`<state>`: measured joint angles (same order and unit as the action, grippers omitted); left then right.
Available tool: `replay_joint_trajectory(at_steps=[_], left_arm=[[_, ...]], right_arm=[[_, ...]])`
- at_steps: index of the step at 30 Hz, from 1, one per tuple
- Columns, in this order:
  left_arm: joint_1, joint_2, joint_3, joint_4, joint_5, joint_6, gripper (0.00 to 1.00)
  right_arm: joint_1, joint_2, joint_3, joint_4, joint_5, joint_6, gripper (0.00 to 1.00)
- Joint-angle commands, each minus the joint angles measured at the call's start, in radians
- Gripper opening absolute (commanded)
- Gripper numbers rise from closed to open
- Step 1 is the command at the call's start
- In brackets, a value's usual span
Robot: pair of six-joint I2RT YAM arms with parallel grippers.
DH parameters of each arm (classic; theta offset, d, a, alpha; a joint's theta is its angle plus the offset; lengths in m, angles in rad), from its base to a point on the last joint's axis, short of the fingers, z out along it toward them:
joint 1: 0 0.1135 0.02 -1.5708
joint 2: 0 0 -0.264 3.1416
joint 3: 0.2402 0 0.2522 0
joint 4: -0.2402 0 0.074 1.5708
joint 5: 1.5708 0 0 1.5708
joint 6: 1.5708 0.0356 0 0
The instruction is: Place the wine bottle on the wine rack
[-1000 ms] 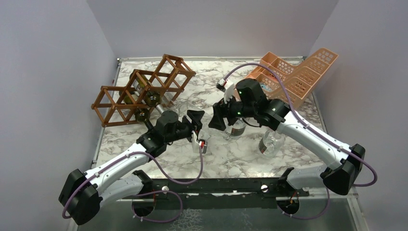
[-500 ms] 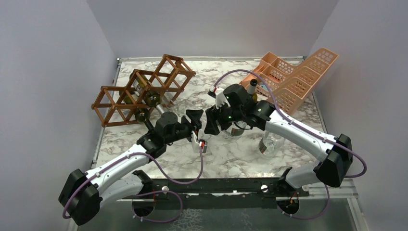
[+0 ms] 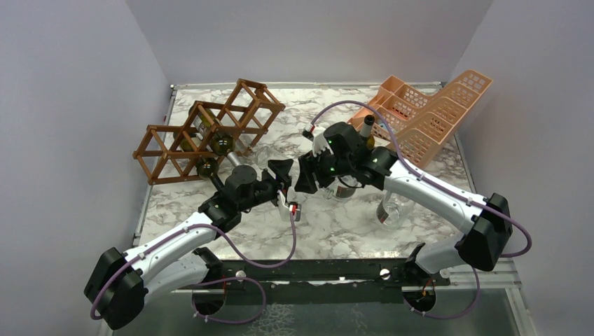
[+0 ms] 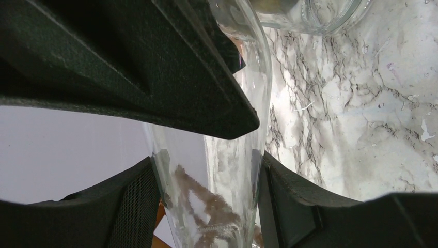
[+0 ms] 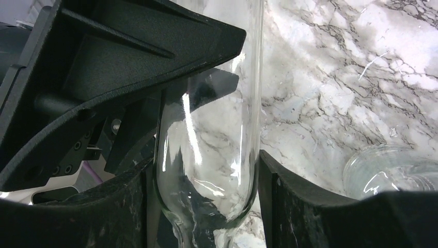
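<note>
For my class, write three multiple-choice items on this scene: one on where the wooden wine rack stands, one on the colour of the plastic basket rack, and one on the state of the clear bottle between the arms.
1. The wine rack stands on the table at the: A. far left; B. far right; C. near edge.
2. The basket rack is: A. blue; B. green; C. peach-orange.
3. The clear bottle is: A. lying in the wine rack; B. gripped by the left gripper; C. standing in the basket rack.

Key:
1 A, the top view shows it at the back left.
2 C, its perforated plastic is peach-orange.
3 B, the left wrist view shows that gripper closed on both sides of the glass.
</note>
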<state>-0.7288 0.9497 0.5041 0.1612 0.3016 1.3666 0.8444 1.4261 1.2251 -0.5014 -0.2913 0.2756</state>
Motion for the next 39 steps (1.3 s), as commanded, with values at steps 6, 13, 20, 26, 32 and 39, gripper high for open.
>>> replay_joint_trajectory(at_steps=[6, 13, 20, 26, 32, 39], left_arm=[[-0.008, -0.045, -0.011, 0.153, 0.001, -0.044, 0.66], [-0.007, -0.046, -0.014, 0.132, 0.014, -0.052, 0.96], [-0.007, -0.076, 0.026, 0.085, 0.04, -0.191, 0.99], [-0.007, -0.14, 0.126, 0.095, -0.084, -0.541, 0.99], [-0.007, -0.178, 0.323, -0.082, -0.38, -1.077, 0.99], [-0.007, -0.231, 0.502, -0.311, -0.328, -1.365, 0.99]], right_arm=[[0.006, -0.078, -0.034, 0.085, 0.113, 0.014, 0.02], [0.005, -0.138, -0.058, 0.11, 0.184, 0.02, 0.01], [0.006, -0.173, -0.075, 0.12, 0.237, 0.014, 0.01], [0.005, -0.171, -0.089, 0.141, 0.263, -0.01, 0.01], [0.005, -0.142, -0.1, 0.186, 0.246, -0.031, 0.01], [0.007, -0.074, -0.05, 0.201, 0.237, -0.02, 0.01]])
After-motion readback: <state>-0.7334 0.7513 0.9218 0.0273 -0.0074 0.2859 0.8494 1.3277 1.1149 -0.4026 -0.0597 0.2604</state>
